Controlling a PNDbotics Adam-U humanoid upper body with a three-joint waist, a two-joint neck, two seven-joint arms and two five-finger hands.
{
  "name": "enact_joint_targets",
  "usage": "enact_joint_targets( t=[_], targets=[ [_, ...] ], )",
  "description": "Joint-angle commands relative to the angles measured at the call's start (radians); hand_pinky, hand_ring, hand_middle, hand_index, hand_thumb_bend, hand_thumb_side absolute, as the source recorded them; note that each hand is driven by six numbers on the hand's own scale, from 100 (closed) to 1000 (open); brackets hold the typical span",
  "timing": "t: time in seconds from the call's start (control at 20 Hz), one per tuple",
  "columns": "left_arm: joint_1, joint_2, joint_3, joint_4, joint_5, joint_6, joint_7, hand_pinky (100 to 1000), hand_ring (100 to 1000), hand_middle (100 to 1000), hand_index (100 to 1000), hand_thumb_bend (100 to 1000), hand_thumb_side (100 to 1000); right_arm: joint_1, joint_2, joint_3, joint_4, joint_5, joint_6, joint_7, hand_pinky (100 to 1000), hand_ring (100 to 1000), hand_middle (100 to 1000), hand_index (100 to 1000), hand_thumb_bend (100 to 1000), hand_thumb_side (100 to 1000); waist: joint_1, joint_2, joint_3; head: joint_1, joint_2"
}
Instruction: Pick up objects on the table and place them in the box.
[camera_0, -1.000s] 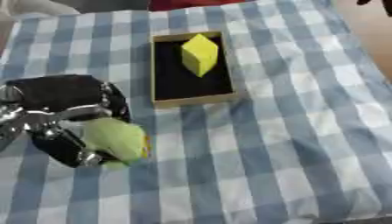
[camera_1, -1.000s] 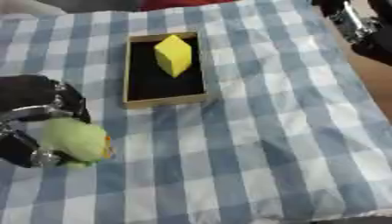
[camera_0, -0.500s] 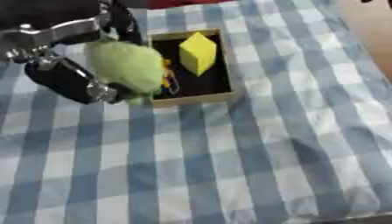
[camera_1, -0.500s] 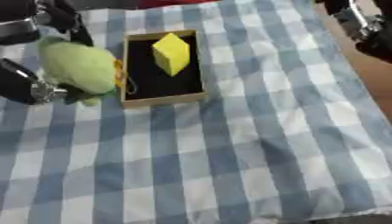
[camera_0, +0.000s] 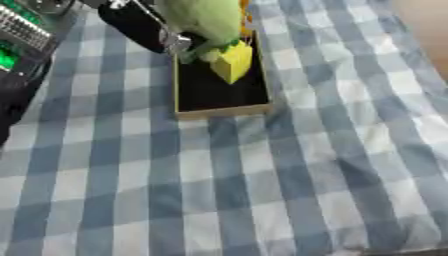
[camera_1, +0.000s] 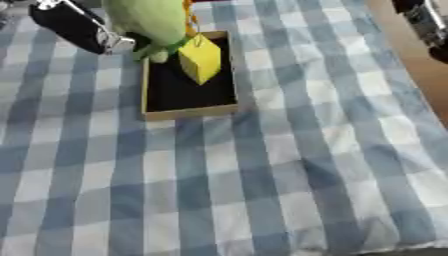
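A shallow box (camera_0: 223, 109) with a black inside and tan rim lies on the blue checked cloth near the top. A yellow block (camera_0: 232, 60) stands tilted in its far half. My left hand (camera_0: 140, 25), black with silver parts, is shut on a green plush toy (camera_0: 206, 17) with a bit of orange on it. It holds the toy over the box's far left corner, touching or just above the yellow block. A dark part of my right hand (camera_1: 422, 22) shows at the upper right edge of the right eye view.
The checked cloth (camera_0: 262, 190) covers the table in front of the box. Dark equipment with a green board (camera_0: 17, 37) sits at the upper left edge. The table's right edge and brown floor (camera_0: 429, 20) lie at the upper right.
My left hand has raised the green toy it already held in the air at the front left and carried it to the far end of the box. The camera view has shifted too.
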Motion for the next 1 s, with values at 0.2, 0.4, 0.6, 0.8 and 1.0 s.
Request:
enact_joint_targets(
  t=[0.2, 0.4, 0.6, 0.8, 1.0],
  targets=[
    [-0.047, -0.073, 0.011, 0.181, -0.145, -0.088, 0.049, 725, 737, 522, 693, 299, 122, -0.022, -0.014, -0.004, -0.016, -0.012, -0.003, 0.004, 556, 696, 691, 772, 100, 922, -0.001, -0.011, -0.01, 0.016, 0.005],
    [-0.041, -0.1, 0.009, 0.268, -0.207, -0.138, 0.054, 737, 745, 534, 703, 323, 171, -0.025, -0.014, -0.006, -0.016, -0.014, -0.004, 0.005, 555, 696, 691, 772, 100, 921, 0.003, -0.006, -0.014, 0.016, 0.005],
    [-0.035, -0.12, 0.013, 0.331, -0.24, -0.177, 0.062, 768, 792, 596, 740, 334, 311, -0.027, -0.012, -0.006, -0.016, -0.015, -0.004, 0.005, 555, 696, 691, 772, 100, 919, 0.005, -0.004, -0.016, 0.015, 0.005],
    [-0.031, -0.146, 0.02, 0.385, -0.243, -0.236, 0.077, 810, 830, 660, 787, 335, 443, -0.031, -0.01, -0.007, -0.016, -0.015, -0.006, 0.003, 556, 696, 691, 772, 100, 917, 0.002, -0.004, -0.019, 0.017, 0.005],
    [-0.029, -0.162, 0.031, 0.429, -0.25, -0.288, 0.095, 840, 889, 792, 869, 357, 646, -0.032, -0.007, -0.009, -0.016, -0.015, -0.006, 0.001, 555, 696, 691, 772, 100, 916, 0.001, -0.003, -0.023, 0.018, 0.005]
  ],
)
